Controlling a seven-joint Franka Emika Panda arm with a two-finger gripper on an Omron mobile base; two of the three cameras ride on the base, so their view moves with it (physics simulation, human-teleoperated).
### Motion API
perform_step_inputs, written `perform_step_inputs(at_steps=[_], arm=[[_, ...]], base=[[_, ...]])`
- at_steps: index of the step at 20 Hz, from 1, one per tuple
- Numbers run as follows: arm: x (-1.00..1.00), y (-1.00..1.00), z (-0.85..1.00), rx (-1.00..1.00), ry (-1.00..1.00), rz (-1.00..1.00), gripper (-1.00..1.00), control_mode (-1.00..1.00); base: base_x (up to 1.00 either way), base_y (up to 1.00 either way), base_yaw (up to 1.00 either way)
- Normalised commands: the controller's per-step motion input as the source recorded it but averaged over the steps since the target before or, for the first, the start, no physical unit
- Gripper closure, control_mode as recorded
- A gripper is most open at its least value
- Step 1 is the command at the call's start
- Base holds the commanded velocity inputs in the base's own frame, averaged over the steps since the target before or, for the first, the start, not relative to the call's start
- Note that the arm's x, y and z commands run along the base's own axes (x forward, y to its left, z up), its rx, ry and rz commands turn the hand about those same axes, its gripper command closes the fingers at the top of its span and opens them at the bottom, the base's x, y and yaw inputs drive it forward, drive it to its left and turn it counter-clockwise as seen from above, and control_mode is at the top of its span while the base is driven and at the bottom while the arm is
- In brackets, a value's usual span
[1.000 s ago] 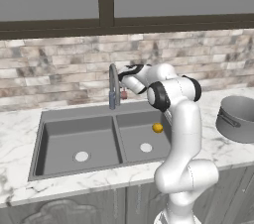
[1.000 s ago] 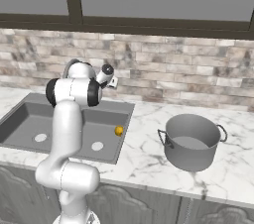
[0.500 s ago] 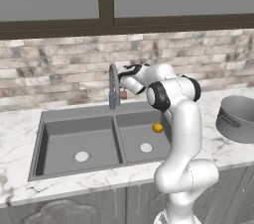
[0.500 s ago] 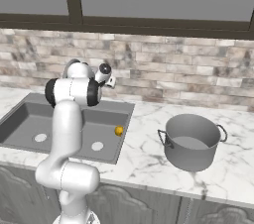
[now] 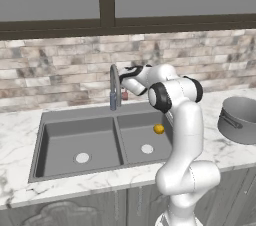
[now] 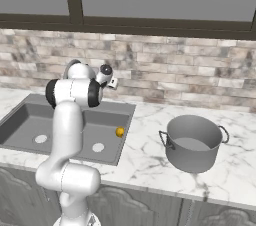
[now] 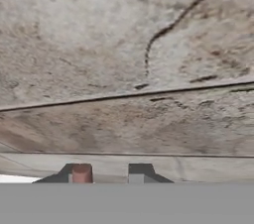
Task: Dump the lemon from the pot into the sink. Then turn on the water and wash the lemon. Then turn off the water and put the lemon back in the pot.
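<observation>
End effector at the faucet's red handle, lemon in the sink, pot off to the side.

In the left base view we see the end effector (image 5: 126, 89) at frame centre, beside the grey arched faucet (image 5: 114, 86) and at its small red handle (image 5: 124, 96); the lemon (image 5: 159, 129) lies in the right basin of the sink (image 5: 52, 122), up against that basin's right wall, and the pot (image 5: 240, 119) is cut by the right edge. The right base view hides the faucet behind the arm but gives us the whole pot (image 6: 194, 142) standing upright on the marble table (image 6: 145, 162), right of centre, with the lemon (image 6: 120, 132) near the sink's (image 6: 20, 122) right wall. The hand view, close against the brick wall (image 7: 124, 59), shows at the bottom the red handle (image 7: 82, 173) right at the left fingertip (image 7: 64, 174), the fingers standing open with a gap between them; they do not pinch the handle.
</observation>
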Motion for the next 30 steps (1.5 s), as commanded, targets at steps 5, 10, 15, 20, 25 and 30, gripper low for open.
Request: perform_step_inputs(at_steps=[5,10,15,20,25,30], arm=[[-0.09,-0.64,-0.19,0.00,0.03,-0.06,1.00,-1.00],[-0.18,-0.63,-0.26,0.00,0.04,-0.07,1.00,-1.00],[-0.10,-0.50,-0.28,0.00,0.04,-0.05,1.00,-1.00],[-0.05,-0.44,-0.28,0.00,0.04,-0.03,1.00,-1.00],[-0.01,-0.07,-0.05,0.06,0.01,0.00,-1.00,-1.00],[-0.10,0.00,0.27,0.14,0.00,0.00,-1.00,-1.00]], base=[[0.00,0.00,0.00],[0.00,0.00,0.00],[0.00,0.00,0.00],[0.00,0.00,0.00],[0.00,0.00,0.00],[0.00,0.00,0.00]])
